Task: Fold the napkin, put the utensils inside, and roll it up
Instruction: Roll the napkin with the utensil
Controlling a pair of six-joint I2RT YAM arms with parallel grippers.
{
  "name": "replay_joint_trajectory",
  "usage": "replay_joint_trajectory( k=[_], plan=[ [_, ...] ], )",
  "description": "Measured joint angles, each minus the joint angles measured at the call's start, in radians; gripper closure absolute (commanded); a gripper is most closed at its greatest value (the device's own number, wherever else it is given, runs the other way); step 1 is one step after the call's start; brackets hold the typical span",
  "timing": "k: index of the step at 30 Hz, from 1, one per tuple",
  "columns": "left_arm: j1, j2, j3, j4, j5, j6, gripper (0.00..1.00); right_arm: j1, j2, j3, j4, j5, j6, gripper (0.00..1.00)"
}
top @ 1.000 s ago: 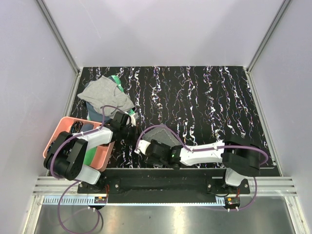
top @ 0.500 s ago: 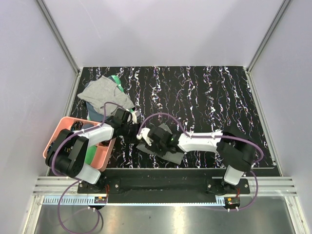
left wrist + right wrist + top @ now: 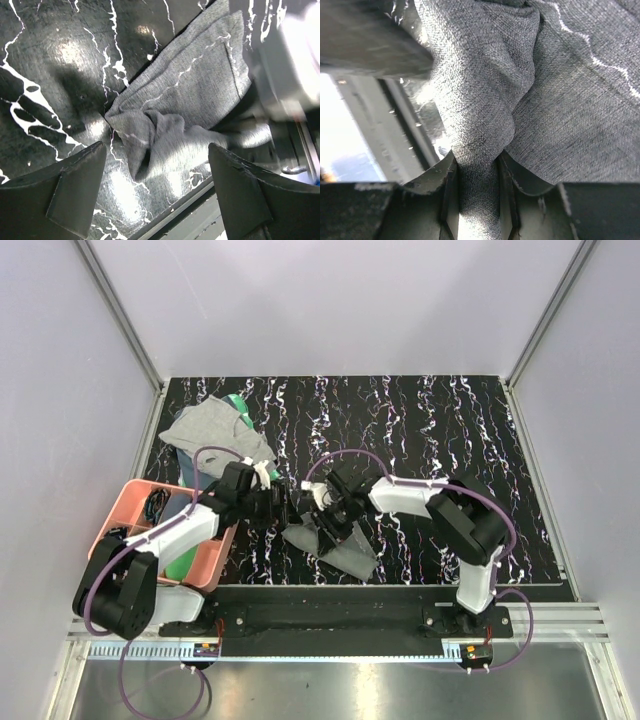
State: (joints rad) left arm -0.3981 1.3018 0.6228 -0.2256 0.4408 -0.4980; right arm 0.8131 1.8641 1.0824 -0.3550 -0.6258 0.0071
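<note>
The napkin (image 3: 345,545), a dark charcoal cloth, lies bunched near the table's front edge, with one part raised. My right gripper (image 3: 332,512) is shut on a pinched fold of it; in the right wrist view that fold of the napkin (image 3: 485,100) runs down between the gripper (image 3: 477,172). My left gripper (image 3: 284,506) hovers just left of the cloth, open with nothing between its fingers. In the left wrist view the crumpled napkin (image 3: 190,90) lies ahead of the open left gripper (image 3: 157,192). The utensils are out of view.
A pink basket (image 3: 122,510) stands at the left by the left arm. A lighter grey cloth over a green item (image 3: 215,432) lies at the back left. The table's metal front rail (image 3: 200,215) runs close below the napkin.
My right gripper has shut on the napkin, bunching it. My left gripper has opened.
</note>
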Motion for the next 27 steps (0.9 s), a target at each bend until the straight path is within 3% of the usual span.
replay_joint_trajectory(
  k=[11, 18, 21, 27],
  plan=[
    [-0.01, -0.039, -0.072, 0.125, 0.019, -0.023, 0.17, -0.138, 0.165, 0.049, -0.014, -0.365, 0.013, 0.73],
    [-0.042, -0.011, -0.073, 0.233, 0.027, -0.026, 0.26, -0.172, 0.244, 0.075, -0.023, -0.5, 0.018, 0.73],
    [-0.055, 0.029, -0.073, 0.269, 0.035, -0.026, 0.35, -0.177, 0.262, 0.083, -0.028, -0.526, 0.018, 0.73],
    [-0.072, 0.09, -0.074, 0.31, 0.042, -0.025, 0.69, -0.183, 0.278, 0.093, -0.037, -0.545, 0.021, 0.68]
  ],
)
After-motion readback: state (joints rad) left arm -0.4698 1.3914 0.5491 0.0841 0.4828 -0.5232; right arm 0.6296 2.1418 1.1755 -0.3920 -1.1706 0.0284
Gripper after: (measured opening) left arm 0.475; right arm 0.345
